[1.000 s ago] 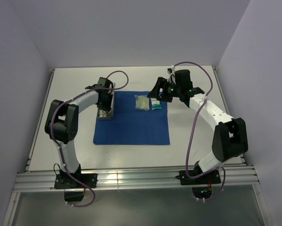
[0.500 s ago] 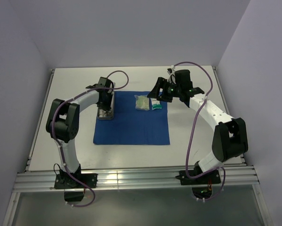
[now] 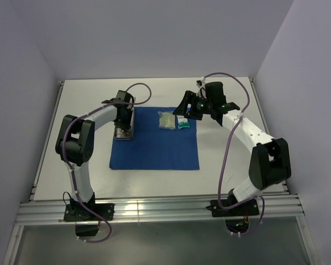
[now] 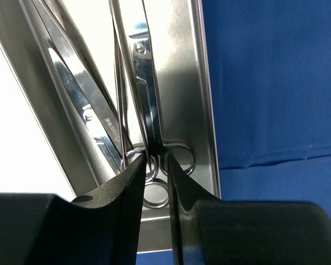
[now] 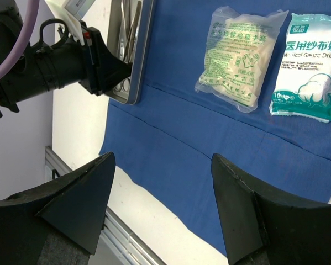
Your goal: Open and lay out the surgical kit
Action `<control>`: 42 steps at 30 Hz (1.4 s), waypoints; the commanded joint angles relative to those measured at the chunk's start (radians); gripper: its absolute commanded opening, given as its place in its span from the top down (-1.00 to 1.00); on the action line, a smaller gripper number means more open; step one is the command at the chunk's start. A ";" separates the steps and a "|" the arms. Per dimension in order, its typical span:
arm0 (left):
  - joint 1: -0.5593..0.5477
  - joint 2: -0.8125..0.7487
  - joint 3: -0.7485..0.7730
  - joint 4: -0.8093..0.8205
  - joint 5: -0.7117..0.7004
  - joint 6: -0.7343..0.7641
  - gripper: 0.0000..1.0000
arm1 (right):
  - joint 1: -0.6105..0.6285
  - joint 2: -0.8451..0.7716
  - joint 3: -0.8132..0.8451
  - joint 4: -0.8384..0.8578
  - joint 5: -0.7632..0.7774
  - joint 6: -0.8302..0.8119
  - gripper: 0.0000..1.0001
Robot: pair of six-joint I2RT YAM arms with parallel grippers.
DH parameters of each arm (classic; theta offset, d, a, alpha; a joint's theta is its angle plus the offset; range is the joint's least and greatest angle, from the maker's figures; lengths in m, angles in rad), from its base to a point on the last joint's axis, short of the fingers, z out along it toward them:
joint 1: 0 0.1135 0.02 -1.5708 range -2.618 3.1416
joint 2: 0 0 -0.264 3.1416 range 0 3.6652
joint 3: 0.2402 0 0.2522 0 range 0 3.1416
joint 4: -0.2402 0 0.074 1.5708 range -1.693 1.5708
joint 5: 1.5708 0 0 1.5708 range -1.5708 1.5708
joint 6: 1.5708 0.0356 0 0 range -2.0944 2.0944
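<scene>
Scissors (image 4: 148,105) in the tray (image 4: 182,83) — we see our left hand (image 4: 154,165) over them; right hand (image 5: 162,157) gapes open above the cloth (image 5: 171,110).

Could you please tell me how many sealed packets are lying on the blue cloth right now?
2. Both lie at the far edge of the blue cloth: a whitish packet and, to its right, a green-and-white packet. None looks hidden.
</scene>
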State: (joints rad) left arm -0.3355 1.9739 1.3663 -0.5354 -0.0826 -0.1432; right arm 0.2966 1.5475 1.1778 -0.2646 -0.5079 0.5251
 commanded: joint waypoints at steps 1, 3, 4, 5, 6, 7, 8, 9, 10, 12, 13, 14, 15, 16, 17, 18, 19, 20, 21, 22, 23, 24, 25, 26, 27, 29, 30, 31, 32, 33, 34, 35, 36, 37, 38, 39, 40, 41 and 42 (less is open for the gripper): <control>-0.002 0.037 0.031 0.000 -0.028 -0.002 0.43 | 0.004 0.002 0.037 0.002 0.011 -0.019 -0.55; -0.002 0.048 0.024 0.006 -0.029 -0.007 0.43 | 0.004 0.000 0.036 0.002 0.011 -0.020 -0.54; -0.002 0.049 0.019 0.011 -0.031 -0.009 0.45 | 0.004 0.000 0.036 0.002 0.011 -0.020 -0.55; -0.002 0.052 0.011 0.012 -0.037 -0.010 0.48 | 0.004 0.000 0.036 0.001 0.012 -0.022 -0.55; -0.002 0.055 0.011 0.014 -0.043 -0.010 0.49 | 0.004 0.000 0.037 0.001 0.014 -0.022 -0.54; -0.002 0.059 0.008 0.015 -0.048 -0.010 0.51 | 0.006 0.000 0.037 0.001 0.014 -0.023 -0.54; -0.002 0.057 0.005 0.015 -0.060 -0.010 0.56 | 0.006 0.000 0.037 -0.001 0.014 -0.023 -0.54; -0.002 0.056 0.004 0.017 -0.063 -0.009 0.58 | 0.004 0.000 0.039 -0.001 0.014 -0.023 -0.54; -0.002 0.056 0.001 0.015 -0.068 -0.010 0.61 | 0.004 0.002 0.039 -0.001 0.012 -0.023 -0.54; -0.002 0.048 -0.003 0.014 -0.075 -0.007 0.74 | 0.004 0.005 0.042 -0.001 0.009 -0.022 -0.54; -0.002 0.045 -0.003 0.008 -0.077 -0.009 0.79 | 0.004 0.005 0.043 -0.002 0.009 -0.017 -0.54; -0.002 0.040 -0.001 0.003 -0.077 -0.006 0.90 | 0.004 0.006 0.045 -0.001 0.009 -0.019 -0.54; -0.002 0.036 -0.001 -0.001 -0.078 -0.007 0.95 | 0.004 0.006 0.046 -0.001 0.008 -0.017 -0.54; -0.002 0.029 0.001 -0.009 -0.075 -0.007 0.99 | 0.004 0.008 0.049 -0.001 0.006 -0.016 -0.54; -0.002 0.010 0.002 -0.014 -0.071 -0.006 1.00 | 0.004 0.008 0.051 -0.001 0.006 -0.016 -0.53; 0.000 -0.001 0.004 -0.020 -0.063 -0.006 1.00 | 0.006 0.008 0.052 -0.001 0.005 -0.016 -0.53; 0.000 -0.023 0.010 -0.037 -0.057 -0.007 1.00 | 0.004 0.010 0.055 -0.002 0.003 -0.014 -0.53; 0.000 -0.036 0.016 -0.046 -0.052 -0.010 1.00 | 0.004 0.010 0.057 -0.002 0.003 -0.014 -0.53; 0.001 -0.047 0.020 -0.055 -0.045 -0.010 1.00 | 0.004 0.010 0.059 -0.001 0.002 -0.014 -0.53; 0.003 -0.070 0.031 -0.066 -0.033 -0.010 1.00 | 0.007 0.011 0.059 -0.001 -0.001 -0.013 -0.52; 0.003 -0.079 0.039 -0.087 -0.026 -0.012 1.00 | 0.007 0.013 0.062 0.001 -0.003 -0.011 -0.52; 0.003 -0.089 0.046 -0.100 -0.022 -0.012 1.00 | 0.006 0.013 0.063 0.002 -0.003 -0.008 -0.52; 0.004 -0.104 0.060 -0.112 -0.008 -0.012 1.00 | 0.009 0.016 0.065 0.002 -0.006 -0.007 -0.52; 0.006 -0.110 0.068 -0.123 -0.003 -0.010 1.00 | 0.007 0.016 0.068 0.005 -0.007 -0.007 -0.52; 0.006 -0.116 0.074 -0.144 0.004 -0.009 1.00 | 0.009 0.017 0.068 0.004 -0.007 -0.005 -0.52; 0.007 -0.129 0.089 -0.162 0.023 -0.010 1.00 | 0.009 0.020 0.072 0.005 -0.009 -0.004 -0.52; 0.009 -0.132 0.091 -0.175 0.029 -0.010 1.00 | 0.012 0.020 0.074 0.007 -0.009 -0.004 -0.52; 0.010 -0.136 0.091 -0.179 0.035 -0.010 1.00 | 0.012 0.022 0.077 0.007 -0.009 -0.004 -0.52; 0.010 -0.139 0.091 -0.179 0.038 -0.009 1.00 | 0.013 0.023 0.077 0.008 -0.011 -0.004 -0.51; 0.013 -0.141 0.090 -0.179 0.043 -0.009 1.00 | 0.015 0.023 0.077 0.008 -0.011 -0.004 -0.51; 0.015 -0.145 0.085 -0.178 0.044 -0.007 1.00 | 0.016 0.026 0.079 0.008 -0.011 -0.004 -0.51; 0.016 -0.147 0.085 -0.176 0.049 -0.007 1.00 | 0.016 0.026 0.079 0.010 -0.011 -0.004 -0.51; 0.019 -0.147 0.083 -0.176 0.050 -0.007 1.00 | 0.016 0.028 0.080 0.008 -0.011 -0.002 -0.51; 0.020 -0.148 0.085 -0.178 0.050 -0.007 1.00 | 0.018 0.028 0.082 0.010 -0.011 -0.002 -0.51; 0.023 -0.149 0.085 -0.179 0.052 -0.007 0.99 | 0.018 0.029 0.082 0.011 -0.011 -0.002 -0.50; 0.027 -0.149 0.083 -0.178 0.056 -0.007 1.00 | 0.019 0.029 0.083 0.010 -0.012 0.000 -0.50; 0.030 -0.155 0.085 -0.179 0.058 -0.009 1.00 | 0.022 0.033 0.086 0.011 -0.014 0.000 -0.50; 0.032 -0.158 0.085 -0.179 0.060 -0.009 0.99 | 0.022 0.034 0.089 0.014 -0.015 0.000 -0.50; 0.035 -0.161 0.085 -0.181 0.060 -0.009 1.00 | 0.026 0.037 0.089 0.016 -0.018 0.001 -0.50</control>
State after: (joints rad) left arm -0.3115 1.8706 1.4216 -0.7040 -0.0460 -0.1516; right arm 0.3092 1.5639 1.2121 -0.2699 -0.5137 0.5262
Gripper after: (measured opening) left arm 0.007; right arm 0.752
